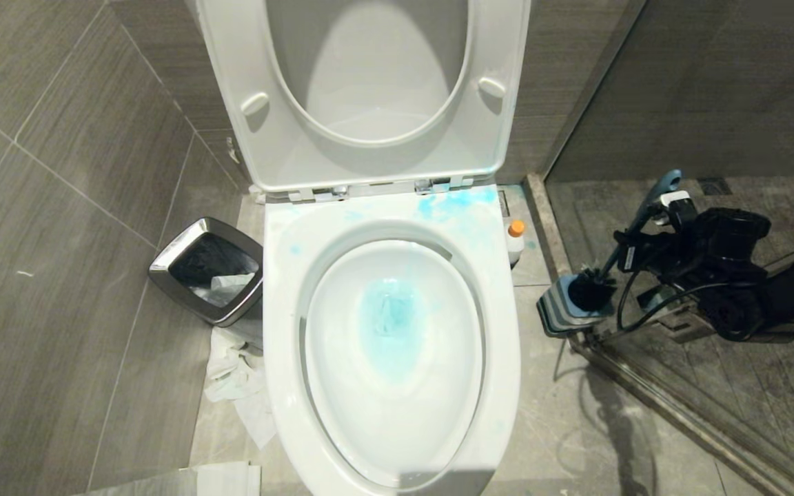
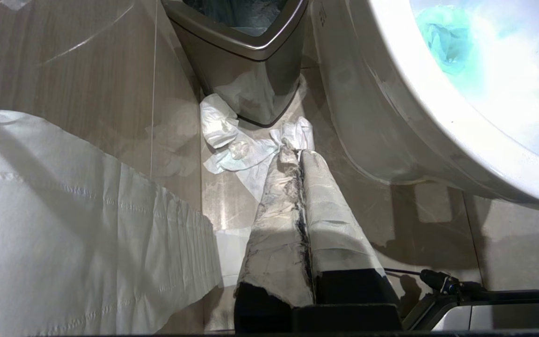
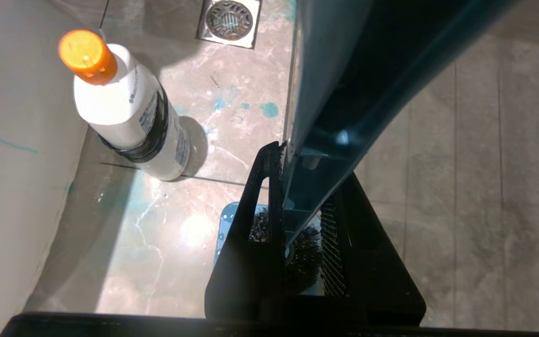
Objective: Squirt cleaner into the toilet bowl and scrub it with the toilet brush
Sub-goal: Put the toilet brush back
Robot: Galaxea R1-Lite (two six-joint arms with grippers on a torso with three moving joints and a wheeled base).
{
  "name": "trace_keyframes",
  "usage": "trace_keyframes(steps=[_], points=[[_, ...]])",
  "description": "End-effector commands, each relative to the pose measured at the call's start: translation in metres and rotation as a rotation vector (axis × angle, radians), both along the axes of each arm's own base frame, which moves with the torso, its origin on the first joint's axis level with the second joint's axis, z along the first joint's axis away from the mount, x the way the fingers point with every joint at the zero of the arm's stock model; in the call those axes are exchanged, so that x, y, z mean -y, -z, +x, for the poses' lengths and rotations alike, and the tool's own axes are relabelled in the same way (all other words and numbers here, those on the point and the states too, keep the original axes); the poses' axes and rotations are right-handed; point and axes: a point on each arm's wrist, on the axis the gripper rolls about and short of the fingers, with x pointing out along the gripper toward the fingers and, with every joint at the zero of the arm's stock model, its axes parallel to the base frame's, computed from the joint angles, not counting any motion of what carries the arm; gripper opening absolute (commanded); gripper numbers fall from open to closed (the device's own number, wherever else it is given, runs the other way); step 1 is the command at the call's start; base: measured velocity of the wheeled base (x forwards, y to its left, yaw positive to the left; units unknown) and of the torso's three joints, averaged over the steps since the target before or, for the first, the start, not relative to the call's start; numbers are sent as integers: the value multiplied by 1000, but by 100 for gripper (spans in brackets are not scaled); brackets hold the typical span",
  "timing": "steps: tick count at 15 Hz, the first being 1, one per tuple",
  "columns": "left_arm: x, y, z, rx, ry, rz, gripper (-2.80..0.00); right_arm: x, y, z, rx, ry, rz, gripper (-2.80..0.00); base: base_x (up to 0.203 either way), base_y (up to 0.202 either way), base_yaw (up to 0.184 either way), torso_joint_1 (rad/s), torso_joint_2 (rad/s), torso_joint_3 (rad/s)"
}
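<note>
Right end effector (image 3: 297, 206) clamps toilet brush (image 1: 635, 231), bristle head in holder (image 1: 562, 310). Toilet bowl (image 1: 287, 303) holds blue liquid. Waste bin (image 1: 163, 265) holds paper. Left end effector (image 2: 300, 157) closed, empty.

Glossy ceramic toilet bowl (image 1: 287, 289), brushed-steel waste bin (image 1: 163, 272), crumpled paper (image 1: 235, 375).

The steel-rimmed square waste bin (image 1: 206, 270) stands left of the white ceramic toilet bowl (image 1: 287, 289); the small orange-capped white cleaner bottle (image 1: 515, 241) and slate-blue toilet brush (image 1: 635, 231) stand right.
</note>
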Motion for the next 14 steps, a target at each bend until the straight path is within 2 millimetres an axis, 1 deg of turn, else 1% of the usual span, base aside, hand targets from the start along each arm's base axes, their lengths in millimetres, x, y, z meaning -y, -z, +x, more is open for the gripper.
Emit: trace_keyframes(steps=[1,4,6,12,14], points=[[0,0,0,-1,1,0,-280,2,29,9,-34,1,3,-280,0,0,0,0,0,0],[0,0,0,-1,0,0,-280,2,47,11,-47,-1,4,-280,0,0,0,0,0,0],[0,0,0,-3,0,-3,-280,1,52,12,-54,-4,5,-280,0,0,0,0,0,0],[0,0,0,-3,0,-5,-280,1,57,13,-37,-4,3,-280,0,0,0,0,0,0],[0,0,0,-3,0,-5,-280,1,55,12,-25,-4,1,-280,0,0,0,0,0,0]])
